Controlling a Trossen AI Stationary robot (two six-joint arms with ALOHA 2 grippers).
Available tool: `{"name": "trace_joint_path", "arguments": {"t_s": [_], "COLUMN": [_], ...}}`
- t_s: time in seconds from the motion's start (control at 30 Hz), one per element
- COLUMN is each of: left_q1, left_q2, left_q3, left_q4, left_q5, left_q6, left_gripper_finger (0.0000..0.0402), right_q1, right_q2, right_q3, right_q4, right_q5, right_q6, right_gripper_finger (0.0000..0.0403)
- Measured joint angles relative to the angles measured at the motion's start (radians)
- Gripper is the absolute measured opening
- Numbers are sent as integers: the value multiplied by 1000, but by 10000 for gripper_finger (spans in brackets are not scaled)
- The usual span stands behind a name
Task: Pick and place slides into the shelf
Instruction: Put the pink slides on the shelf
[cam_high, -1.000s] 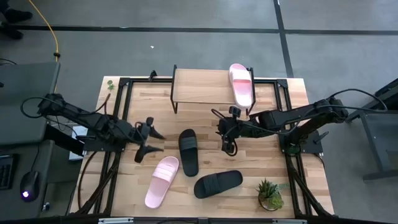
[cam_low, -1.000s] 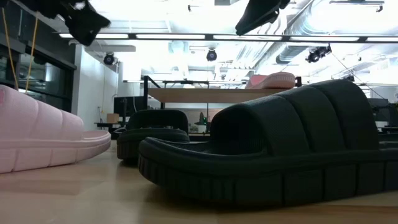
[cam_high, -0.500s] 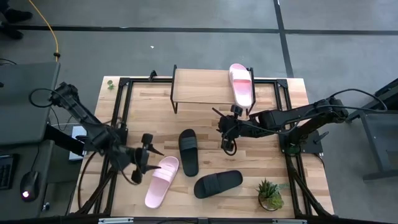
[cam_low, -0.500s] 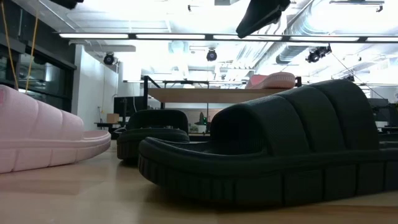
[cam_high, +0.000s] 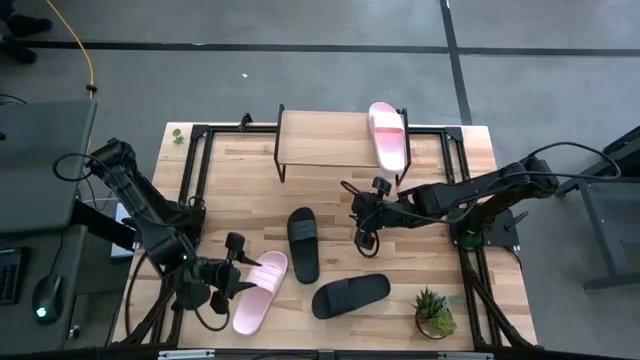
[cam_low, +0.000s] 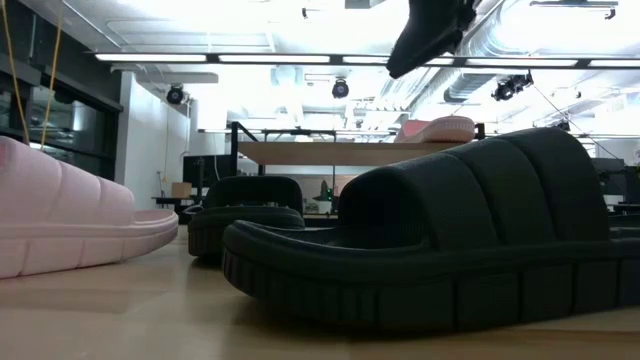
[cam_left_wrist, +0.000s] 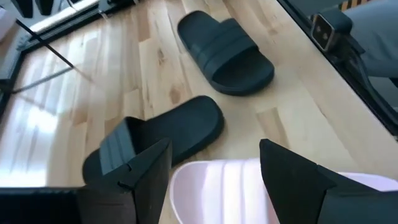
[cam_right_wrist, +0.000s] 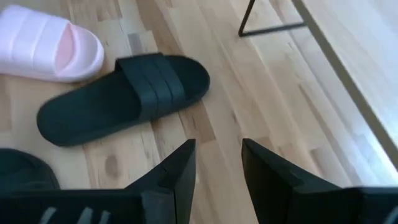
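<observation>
Across the worktop (cam_high: 450, 300), our left pincer (cam_high: 238, 277) has swung, spread, over the pink slide (cam_high: 258, 291); pickup seems imminent.

One slide (cam_high: 388, 136) on the shelf (cam_high: 325, 139) at its right end, three slides (cam_high: 304, 243) on the table (cam_high: 470, 170) before it, potted plant (cam_high: 434, 312) at the front right corner
</observation>
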Motion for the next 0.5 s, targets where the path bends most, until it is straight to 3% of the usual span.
{"name": "trace_joint_path", "arguments": {"t_s": [0.5], "left_q1": [-52], "left_q2": [114], "left_q3": [18], "left_q4": [-48], "left_q5": [-14], "left_q6": [-145], "left_gripper_finger": [225], "right_q1": [75], "right_q2": [0], "right_q3": [-3], "right_q4": [69], "right_q5": [17], "right_q6": [78], "right_gripper_finger": [119]}}
